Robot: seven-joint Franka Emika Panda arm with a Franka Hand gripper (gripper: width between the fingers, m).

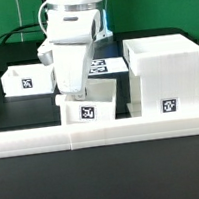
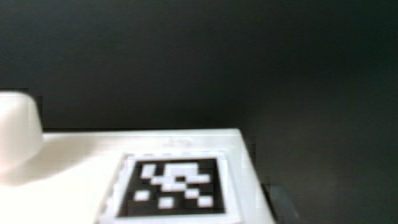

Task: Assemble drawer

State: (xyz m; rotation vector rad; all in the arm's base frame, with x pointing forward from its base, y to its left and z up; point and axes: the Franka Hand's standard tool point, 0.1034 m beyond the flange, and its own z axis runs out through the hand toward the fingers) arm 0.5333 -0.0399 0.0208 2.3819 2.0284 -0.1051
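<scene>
My gripper (image 1: 75, 94) reaches down from above onto a small white open-top tray (image 1: 95, 98) near the middle of the table. It looks shut on the tray's wall, and the tray sits slightly tilted with its tag facing the camera. In the wrist view the tray's white face (image 2: 80, 160) with its tag (image 2: 173, 185) fills the lower part, with a round white knob (image 2: 15, 135) at one side. The large cube-like drawer shell (image 1: 165, 74) stands at the exterior view's right, close beside the tray. A second small tray (image 1: 27, 79) sits at the left.
A long low white rail (image 1: 102, 134) runs across the table, just before the held tray and the shell. The marker board (image 1: 111, 62) lies flat behind the arm. The table surface is black.
</scene>
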